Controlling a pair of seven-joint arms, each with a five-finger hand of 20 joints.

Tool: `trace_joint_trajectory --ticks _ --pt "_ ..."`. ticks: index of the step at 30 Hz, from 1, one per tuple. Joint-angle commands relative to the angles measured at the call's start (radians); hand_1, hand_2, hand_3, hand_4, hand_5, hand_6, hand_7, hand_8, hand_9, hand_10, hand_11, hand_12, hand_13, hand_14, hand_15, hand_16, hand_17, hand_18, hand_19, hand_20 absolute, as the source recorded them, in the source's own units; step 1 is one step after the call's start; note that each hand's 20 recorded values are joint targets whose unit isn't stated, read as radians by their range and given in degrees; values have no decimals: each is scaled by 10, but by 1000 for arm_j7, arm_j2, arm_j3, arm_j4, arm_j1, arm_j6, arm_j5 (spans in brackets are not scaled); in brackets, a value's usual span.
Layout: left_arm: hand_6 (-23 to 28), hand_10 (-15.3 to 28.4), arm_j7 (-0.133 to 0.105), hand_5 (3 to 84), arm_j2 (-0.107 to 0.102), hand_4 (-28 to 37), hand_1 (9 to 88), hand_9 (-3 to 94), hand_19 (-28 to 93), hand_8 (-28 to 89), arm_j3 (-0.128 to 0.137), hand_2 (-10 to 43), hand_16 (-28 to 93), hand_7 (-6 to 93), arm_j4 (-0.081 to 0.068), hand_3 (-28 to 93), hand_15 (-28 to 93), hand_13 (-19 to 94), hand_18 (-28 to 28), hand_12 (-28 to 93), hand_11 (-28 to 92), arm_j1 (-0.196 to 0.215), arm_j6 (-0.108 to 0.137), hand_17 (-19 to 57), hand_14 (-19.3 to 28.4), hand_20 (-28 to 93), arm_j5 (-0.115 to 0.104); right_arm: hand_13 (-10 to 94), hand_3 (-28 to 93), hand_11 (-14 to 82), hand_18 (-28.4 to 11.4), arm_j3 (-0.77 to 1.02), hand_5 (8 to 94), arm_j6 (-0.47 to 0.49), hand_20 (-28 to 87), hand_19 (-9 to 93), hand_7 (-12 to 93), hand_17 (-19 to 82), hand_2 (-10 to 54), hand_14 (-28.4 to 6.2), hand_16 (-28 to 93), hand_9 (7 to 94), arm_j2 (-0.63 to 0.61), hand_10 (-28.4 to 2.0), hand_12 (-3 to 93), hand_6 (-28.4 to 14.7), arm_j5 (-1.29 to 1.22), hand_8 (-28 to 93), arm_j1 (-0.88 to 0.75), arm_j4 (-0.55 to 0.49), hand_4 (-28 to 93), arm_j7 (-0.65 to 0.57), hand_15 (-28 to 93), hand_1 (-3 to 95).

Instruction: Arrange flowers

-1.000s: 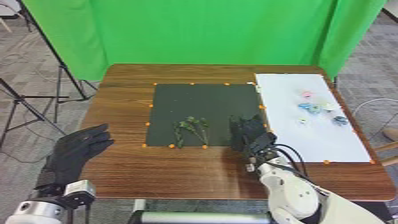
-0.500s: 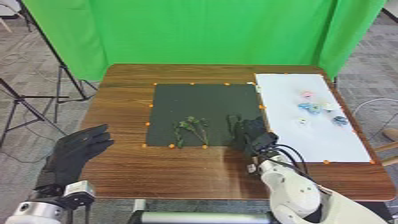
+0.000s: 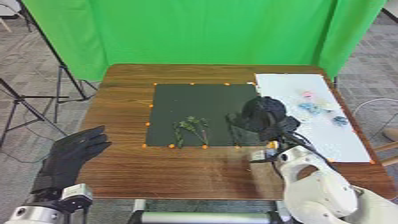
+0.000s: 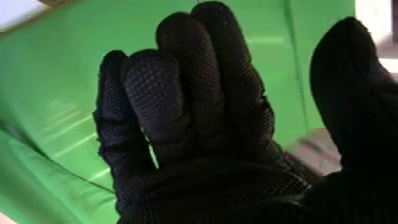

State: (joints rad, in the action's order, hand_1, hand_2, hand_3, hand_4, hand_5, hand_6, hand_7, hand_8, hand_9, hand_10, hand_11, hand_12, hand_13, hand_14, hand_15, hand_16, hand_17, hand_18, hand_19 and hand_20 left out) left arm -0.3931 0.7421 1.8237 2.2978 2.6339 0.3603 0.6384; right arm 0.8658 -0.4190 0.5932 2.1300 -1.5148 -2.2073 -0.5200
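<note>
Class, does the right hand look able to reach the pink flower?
Probably yes: the right hand is open near the edge of the white sheet, with nothing visible between it and the pink flower.

The rectangular wooden table (image 3: 120, 107) is brown, streaked with darker grain. The flat rectangular mat (image 3: 200, 97) is plain charcoal; the slender leafy stems (image 3: 191, 124) are muted green. The flat rectangular sheet (image 3: 342, 150) is plain white. Of the small flower heads, one (image 3: 307, 94) is pink, another (image 3: 310, 107) pale blue, another (image 3: 340, 120) greyish blue. The fabric-gloved right hand (image 3: 259, 114) is black, finely cross-hatched in the right wrist view.
</note>
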Motion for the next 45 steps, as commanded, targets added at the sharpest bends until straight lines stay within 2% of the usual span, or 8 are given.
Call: trace_joint_trajectory --ticks 1,8,16,21,24,35,37,45 --pt "139 221 -7 456 0 -139 269 378 566 -84 6 65 -124 135 9 823 579 271 212 86 351 17 13 -99 283 111 -3 570 796 433 -284 200 681 100 249 736 316 242 -50 -189 230 658 -34 -211 230 -75 51 -118 -58 61 -216 -15 740 274" --pt "139 221 6 456 14 -138 269 378 565 -84 -2 65 -123 135 8 823 580 272 212 87 351 3 6 -99 282 111 9 499 825 278 -284 310 603 266 259 731 275 206 -56 -182 191 599 31 -186 178 -63 3 -144 -73 159 -230 -12 701 290" --pt "139 221 23 456 19 -138 268 377 565 -85 -11 65 -124 136 7 823 580 272 212 87 351 -16 -6 -99 283 111 18 471 834 231 -284 282 561 386 271 727 249 196 -65 -191 180 554 71 -181 174 -72 53 -137 -62 240 -236 -53 699 291" --pt "139 221 28 456 31 -138 268 378 566 -84 9 64 -124 136 11 824 580 272 212 87 351 -8 -10 -99 283 112 24 459 837 213 -284 282 552 414 276 725 247 192 -73 -193 173 537 72 -176 170 -71 96 -136 -63 280 -239 -70 700 297" --pt "139 220 11 456 20 -138 268 378 566 -85 12 63 -124 136 12 825 580 272 212 87 351 3 0 -99 283 112 13 459 840 208 -284 284 550 414 279 723 249 190 -78 -193 167 534 64 -173 171 -71 144 -137 -65 299 -242 -79 701 301" --pt "138 221 35 456 41 -139 267 378 565 -85 3 63 -124 136 9 826 578 272 213 87 351 -16 -18 -99 283 112 27 453 844 201 -284 309 544 459 290 727 244 190 -87 -197 159 524 75 -174 171 -73 196 -136 -90 331 -247 -110 707 311" --pt "139 221 24 455 25 -140 268 378 565 -85 -1 63 -124 137 9 825 578 272 213 87 351 -12 -9 -99 283 112 16 453 844 199 -284 303 544 466 291 726 242 191 -88 -197 158 522 77 -174 170 -73 196 -136 -92 337 -248 -114 708 313" --pt "139 220 40 456 37 -139 269 378 565 -85 -3 63 -123 135 7 825 579 272 213 87 352 -26 -20 -99 283 112 27 457 844 197 -284 266 535 491 292 728 241 191 -86 -193 157 518 97 -172 169 -72 211 -137 -51 388 -249 -132 709 320"
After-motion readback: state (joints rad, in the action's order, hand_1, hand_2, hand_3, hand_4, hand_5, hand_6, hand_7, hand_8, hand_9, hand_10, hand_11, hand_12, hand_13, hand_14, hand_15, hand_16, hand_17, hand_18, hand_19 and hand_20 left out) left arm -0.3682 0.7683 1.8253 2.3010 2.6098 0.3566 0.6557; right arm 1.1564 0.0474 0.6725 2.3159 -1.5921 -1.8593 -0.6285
